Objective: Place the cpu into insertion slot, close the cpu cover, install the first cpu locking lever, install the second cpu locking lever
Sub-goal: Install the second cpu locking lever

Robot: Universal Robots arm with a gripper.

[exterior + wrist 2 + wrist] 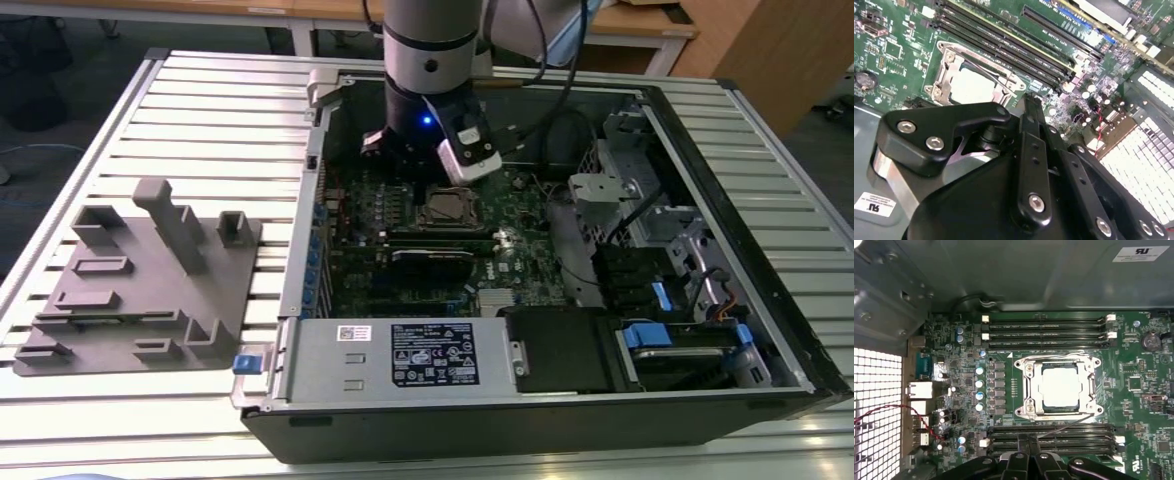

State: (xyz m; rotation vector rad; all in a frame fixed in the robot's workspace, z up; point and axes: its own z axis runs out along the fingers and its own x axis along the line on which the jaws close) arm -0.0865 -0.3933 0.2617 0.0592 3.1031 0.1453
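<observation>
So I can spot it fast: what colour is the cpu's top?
Pale silvery grey; the cpu shows best in the first wrist view.

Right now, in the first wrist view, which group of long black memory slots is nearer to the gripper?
The group beside the cpu cover on the gripper's side, the memory slots where the fingertips sit. The other group lies beyond the socket, near the case wall.

The cpu has a pale, matt metal top; the cpu cover around it is bright, shiny metal. The gripper is smooth black with glossy screws. The surface is ribbed, silvery metal.
</observation>
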